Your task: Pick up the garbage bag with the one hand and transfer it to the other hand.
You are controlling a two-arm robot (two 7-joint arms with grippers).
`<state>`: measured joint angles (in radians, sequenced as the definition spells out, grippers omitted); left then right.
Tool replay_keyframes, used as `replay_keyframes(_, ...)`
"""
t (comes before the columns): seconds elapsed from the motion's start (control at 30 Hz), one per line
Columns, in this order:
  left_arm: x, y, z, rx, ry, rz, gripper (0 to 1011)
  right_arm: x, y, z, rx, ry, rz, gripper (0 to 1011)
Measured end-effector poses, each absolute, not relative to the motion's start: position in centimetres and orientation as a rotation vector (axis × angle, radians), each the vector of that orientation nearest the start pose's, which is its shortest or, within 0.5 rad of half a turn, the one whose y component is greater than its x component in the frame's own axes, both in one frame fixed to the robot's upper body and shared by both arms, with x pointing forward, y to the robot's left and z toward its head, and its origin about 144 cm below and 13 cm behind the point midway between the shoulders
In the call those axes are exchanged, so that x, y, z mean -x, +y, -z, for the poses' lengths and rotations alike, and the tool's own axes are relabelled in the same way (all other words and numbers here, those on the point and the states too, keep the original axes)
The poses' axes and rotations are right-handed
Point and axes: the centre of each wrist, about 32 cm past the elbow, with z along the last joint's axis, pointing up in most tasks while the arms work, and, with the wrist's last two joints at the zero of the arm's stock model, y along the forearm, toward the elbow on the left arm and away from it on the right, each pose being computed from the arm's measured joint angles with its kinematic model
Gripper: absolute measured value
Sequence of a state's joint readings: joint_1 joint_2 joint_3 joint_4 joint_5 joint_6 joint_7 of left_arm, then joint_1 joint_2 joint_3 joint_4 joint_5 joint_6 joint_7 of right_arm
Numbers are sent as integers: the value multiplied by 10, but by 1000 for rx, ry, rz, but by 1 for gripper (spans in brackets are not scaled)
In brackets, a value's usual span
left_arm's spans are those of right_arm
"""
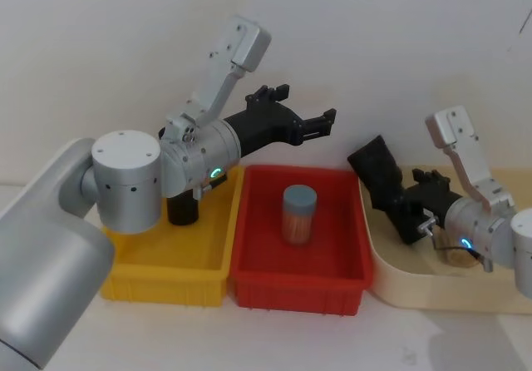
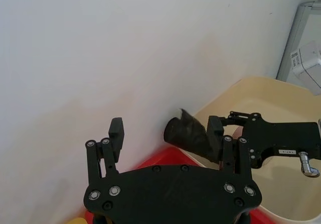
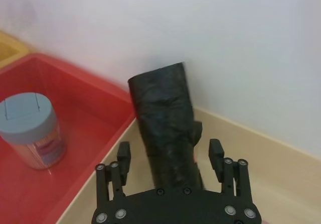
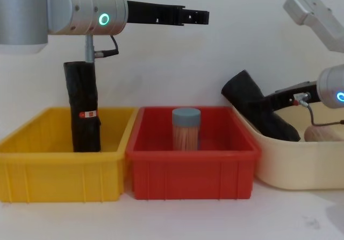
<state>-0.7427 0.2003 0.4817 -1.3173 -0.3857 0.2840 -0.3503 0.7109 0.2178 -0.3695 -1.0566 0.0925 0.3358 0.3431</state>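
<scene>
Right of centre, garbage bag: plain black roll, tilted, upper end toward the white wall, lower part over the cream bin; also right of centre in chest view and mid-frame in right wrist view.
Bag and gripper: right gripper open around the roll's lower half; roll runs up between the fingers in right wrist view.
Right arm: blue ring light, comes in from right edge of head view, wrist over the cream bin.
Left gripper: upper centre of head view, above the red bin's back edge, fingers apart, nothing between them; pointing toward the bag, well apart from it.
Left wrist view: left gripper wide apart at bottom centre, bag end beyond it, just beside one finger in the frame.
Left arm: green ring light, stretches from left edge across upper left of chest view.
Cream bin: right side, holds a brownish rounded item partly hidden.
Red bin: centre, holds a jar with blue-grey lid, upright.
Yellow bin: left, holds a second black roll with red-and-white sticker, upright, leaning on back wall.
</scene>
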Motion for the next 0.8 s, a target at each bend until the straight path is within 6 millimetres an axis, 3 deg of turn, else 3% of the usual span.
replay_keyframes(0.1,-609,159,-1333,-27,-113,-825,1000,-635,-228,-1256,400,-30,1080,1002)
replay_keyframes(0.8,-609,159,-1333,-27,-113,-826,1000,-634,-230,-1253,422,-20,1080,1000)
